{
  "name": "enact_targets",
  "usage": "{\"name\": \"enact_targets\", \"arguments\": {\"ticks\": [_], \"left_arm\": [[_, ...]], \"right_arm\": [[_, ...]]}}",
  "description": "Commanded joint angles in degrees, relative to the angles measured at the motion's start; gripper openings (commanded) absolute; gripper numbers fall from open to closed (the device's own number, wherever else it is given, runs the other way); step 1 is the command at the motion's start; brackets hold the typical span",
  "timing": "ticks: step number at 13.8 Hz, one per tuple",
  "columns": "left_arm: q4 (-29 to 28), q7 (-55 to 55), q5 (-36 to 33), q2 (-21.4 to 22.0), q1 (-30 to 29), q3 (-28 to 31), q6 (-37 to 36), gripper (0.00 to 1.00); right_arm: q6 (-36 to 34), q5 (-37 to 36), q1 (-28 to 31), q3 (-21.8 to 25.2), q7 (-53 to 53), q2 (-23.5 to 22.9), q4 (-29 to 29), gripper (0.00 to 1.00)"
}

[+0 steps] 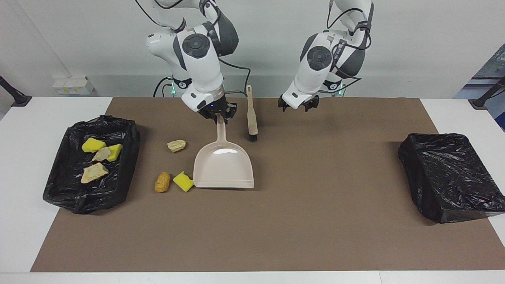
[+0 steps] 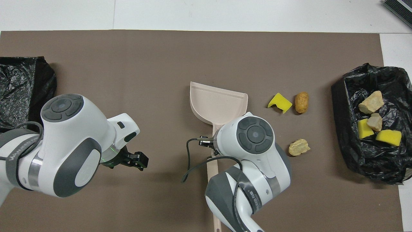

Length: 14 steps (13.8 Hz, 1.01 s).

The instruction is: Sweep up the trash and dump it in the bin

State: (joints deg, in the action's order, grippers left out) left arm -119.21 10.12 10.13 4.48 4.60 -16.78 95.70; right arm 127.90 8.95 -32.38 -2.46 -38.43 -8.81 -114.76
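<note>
My right gripper (image 1: pixel 218 114) is shut on the handle of the beige dustpan (image 1: pixel 223 166), which lies low over the mat with its mouth facing away from the robots. It holds no scraps. Three pieces of trash lie on the mat toward the right arm's end: a yellow sponge chunk (image 1: pixel 184 182) (image 2: pixel 279 103) at the pan's corner, an orange lump (image 1: pixel 162 182) (image 2: pixel 301 102) beside it, and a tan lump (image 1: pixel 176 145) (image 2: pixel 299 147) nearer to the robots. The black-lined bin (image 1: pixel 79 203) (image 2: pixel 370 164) holds several scraps. My left gripper (image 1: pixel 298 105) (image 2: pixel 136 159) hangs open with nothing in it.
A beige brush (image 1: pixel 251 118) lies on the brown mat (image 1: pixel 315 236) between the two grippers, bristles pointing away from the robots. A second black-lined bin (image 1: pixel 449 175) (image 2: pixel 19 90) stands at the left arm's end of the table.
</note>
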Motion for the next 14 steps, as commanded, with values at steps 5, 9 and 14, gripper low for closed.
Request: {"name": "enact_targets", "arguments": {"ticks": [5,9,14], "left_arm": [[-1.29,-1.5,-0.55,1.76,-2.05,-0.8,-1.13,1.0],[-1.29,-1.59,-0.55,1.76,-2.14,-0.8,-1.4,1.0],[-2.07,-1.68,-0.55,2.02,-2.75,-0.8,-1.31,1.0]], "right_arm": [[-0.16,1.94,-2.77,0.44,-0.86,-2.8,3.39,1.0],[-13.35,1.94,-2.86,0.44,-4.63,1.85,3.33,1.0],[-15.61,4.92,-7.95,0.26,-4.72,12.74,-12.55,1.0]]}}
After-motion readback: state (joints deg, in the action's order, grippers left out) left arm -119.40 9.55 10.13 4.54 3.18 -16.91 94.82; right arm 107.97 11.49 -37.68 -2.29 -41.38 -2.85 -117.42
